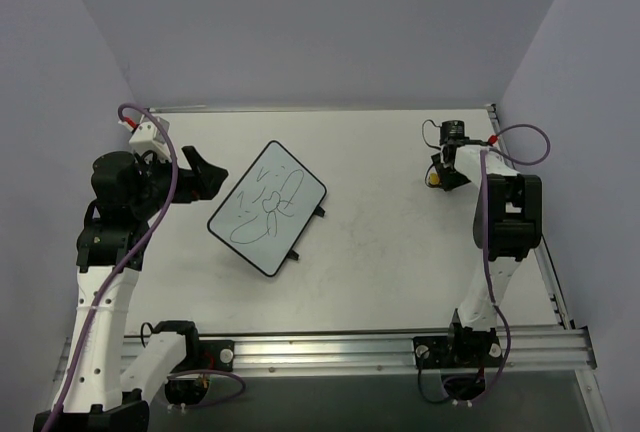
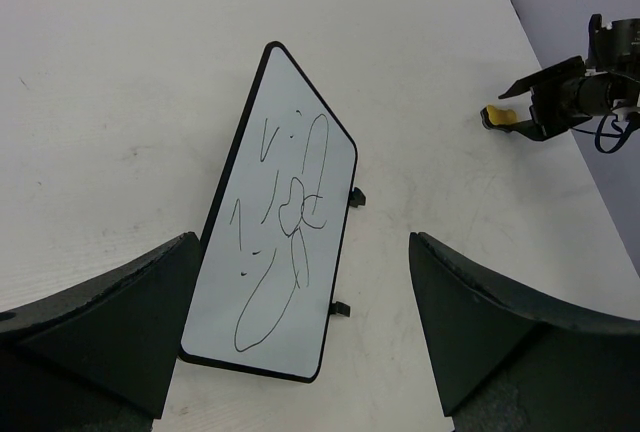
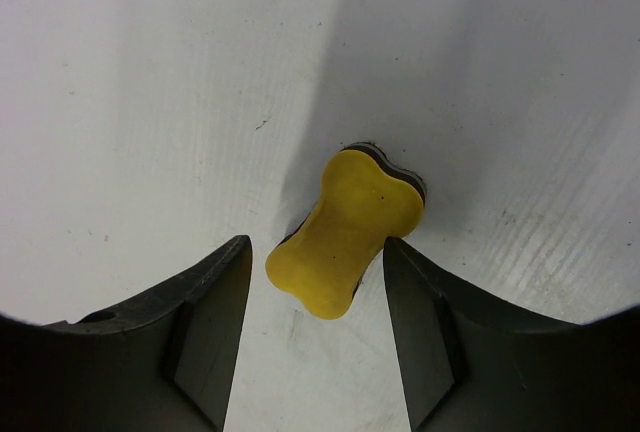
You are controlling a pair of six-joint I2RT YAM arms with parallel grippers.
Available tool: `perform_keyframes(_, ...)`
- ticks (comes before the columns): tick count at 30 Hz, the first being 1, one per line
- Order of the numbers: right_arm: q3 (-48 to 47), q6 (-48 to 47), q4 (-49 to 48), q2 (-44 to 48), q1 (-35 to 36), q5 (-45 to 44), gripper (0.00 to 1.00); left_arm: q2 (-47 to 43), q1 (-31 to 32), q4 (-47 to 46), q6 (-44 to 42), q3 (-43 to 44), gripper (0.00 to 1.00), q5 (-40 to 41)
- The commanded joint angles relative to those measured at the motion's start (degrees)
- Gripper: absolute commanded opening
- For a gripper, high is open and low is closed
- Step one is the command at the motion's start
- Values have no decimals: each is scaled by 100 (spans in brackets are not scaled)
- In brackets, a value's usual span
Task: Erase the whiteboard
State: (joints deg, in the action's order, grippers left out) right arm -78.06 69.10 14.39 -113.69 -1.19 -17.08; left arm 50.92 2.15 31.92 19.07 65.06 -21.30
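The whiteboard (image 1: 268, 207) lies flat and turned at an angle on the table, left of centre, with dark scribbles across it (image 2: 280, 252). My left gripper (image 1: 208, 176) hovers just left of it, open wide and holding nothing; in the left wrist view the left gripper (image 2: 302, 239) frames the board's near end. At the far right, my right gripper (image 1: 440, 177) is lowered over a small yellow bone-shaped eraser (image 3: 345, 232). The right gripper (image 3: 315, 244) is open: its right finger (image 3: 430, 312) touches the eraser, and a gap shows at the left finger (image 3: 215, 302).
The table (image 1: 380, 222) is white, with grey walls on three sides. An aluminium rail (image 1: 350, 350) carrying the arm bases runs along the near edge. The left wrist view also shows the right gripper (image 2: 535, 102) and the eraser (image 2: 497, 114) far off.
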Motion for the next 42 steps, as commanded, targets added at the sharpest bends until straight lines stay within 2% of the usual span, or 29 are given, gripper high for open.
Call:
perform_keyframes(1, -236, 130, 353, -136, -48, -94, 51, -47, -22, -301, 18, -2, 94, -111)
perform_keyframes(18, -438, -2, 723, -242, -118, -287, 48, -29, -57, -309, 27, -11, 94, -129)
perform_keyframes(42, -895, 183, 1224, -408, -127, -235, 54, -20, -75, -353, 53, -28, 94, -199)
